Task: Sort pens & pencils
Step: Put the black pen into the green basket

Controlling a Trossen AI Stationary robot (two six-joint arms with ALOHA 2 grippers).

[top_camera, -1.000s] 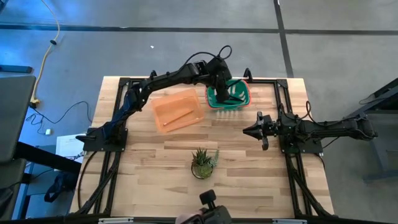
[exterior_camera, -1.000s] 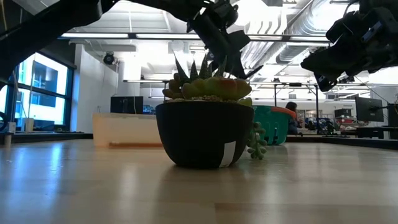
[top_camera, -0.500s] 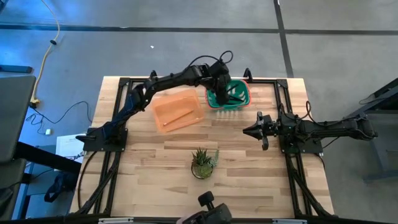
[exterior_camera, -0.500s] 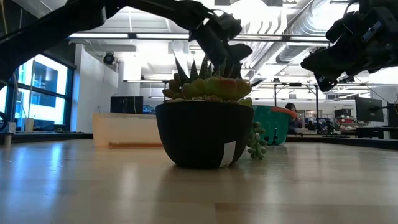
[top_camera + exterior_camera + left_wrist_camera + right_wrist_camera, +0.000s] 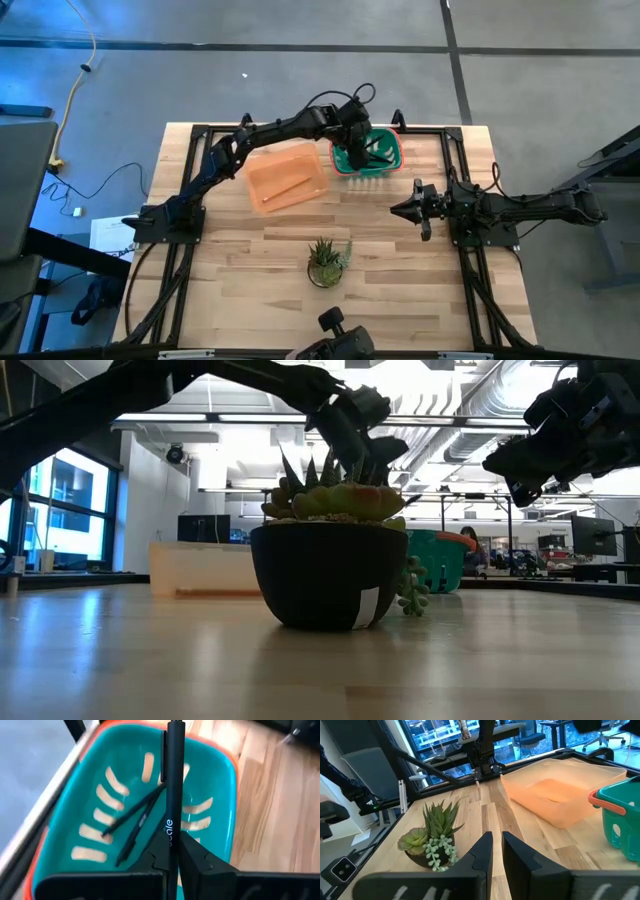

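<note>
My left gripper (image 5: 360,147) hangs over the teal basket (image 5: 392,160) near the far edge and is shut on a black pen (image 5: 172,780). Three more dark pens (image 5: 131,817) lie crossed on the basket's slotted floor (image 5: 65,820). The orange bin (image 5: 310,160) sits to the basket's left, and an orange-tan pencil (image 5: 285,186) lies on its floor. My right gripper (image 5: 396,210) waits shut above the table's right middle, and it also shows in the right wrist view (image 5: 497,851). My left gripper pinches the black pen between its two fingers (image 5: 192,857), on the printed part of the barrel (image 5: 170,832). The pen runs along the fingers and sticks out past their tips, clip end (image 5: 164,750) farthest away. It is held above the basket's floor.
A potted succulent (image 5: 325,262) stands in a dark pot at the table's near middle; it fills the low view (image 5: 330,560) and hides most of the basket. Dark frame rails run along the table's edges (image 5: 440,130). Bare wood lies between the plant and the bins.
My left gripper, with the pen in it, has settled a little lower over the teal basket. It has stayed shut on the pen.
</note>
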